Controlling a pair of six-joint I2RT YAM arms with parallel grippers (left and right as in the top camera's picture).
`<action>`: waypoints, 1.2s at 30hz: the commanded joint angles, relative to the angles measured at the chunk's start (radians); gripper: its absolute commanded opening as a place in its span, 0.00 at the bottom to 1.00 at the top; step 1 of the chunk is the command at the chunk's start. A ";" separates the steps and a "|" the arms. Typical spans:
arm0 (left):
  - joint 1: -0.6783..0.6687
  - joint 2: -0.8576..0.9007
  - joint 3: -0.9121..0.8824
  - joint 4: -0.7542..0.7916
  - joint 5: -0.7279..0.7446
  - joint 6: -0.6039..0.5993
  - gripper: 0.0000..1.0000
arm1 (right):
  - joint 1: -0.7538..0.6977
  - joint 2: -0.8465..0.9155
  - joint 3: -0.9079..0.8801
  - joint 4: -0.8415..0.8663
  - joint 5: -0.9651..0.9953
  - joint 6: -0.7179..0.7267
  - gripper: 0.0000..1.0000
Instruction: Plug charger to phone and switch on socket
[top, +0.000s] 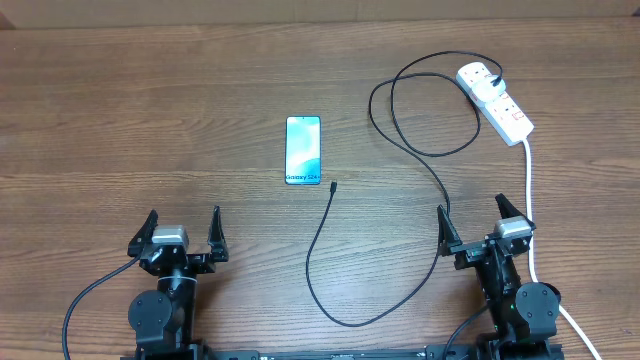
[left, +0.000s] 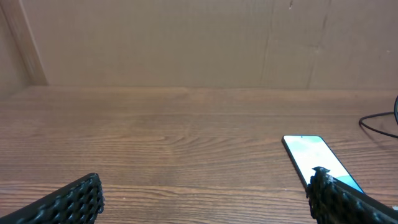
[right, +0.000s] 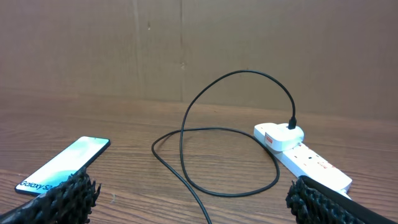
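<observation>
Phone (top: 303, 150): flat, mid-table. Charger (top: 340, 250): tip free just beside the phone's near edge, plug seated in socket (top: 497, 101) at far right corner. Left gripper (top: 181, 232), right gripper (top: 476, 226): spread, empty. Risk: thin tip slips; tugged cable drags phone.

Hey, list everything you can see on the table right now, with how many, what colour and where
phone: one, black-edged with a blue-cyan screen, lying flat near the table's middle, far from both arms.
charger: one, thin black cable, connector tip on the wood just right of the phone's near corner, not touching it; it loops right and back to the socket.
socket: one, white power strip with red switches, far right; the charger's plug is in its far end.
white cord: one, thick, running from the socket toward the near right edge.
table: one, brown wood.
left end effector: one, black, open, near left.
right end effector: one, black, open, near right.
</observation>
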 joint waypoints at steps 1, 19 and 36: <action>0.010 -0.010 -0.004 -0.003 -0.007 0.015 1.00 | 0.004 -0.010 -0.010 0.005 0.009 0.006 1.00; 0.010 -0.010 -0.004 -0.003 -0.007 0.015 1.00 | 0.004 -0.010 -0.010 0.005 0.009 0.006 1.00; 0.010 -0.010 -0.004 0.021 0.017 -0.006 1.00 | 0.004 -0.010 -0.010 0.004 0.009 0.006 1.00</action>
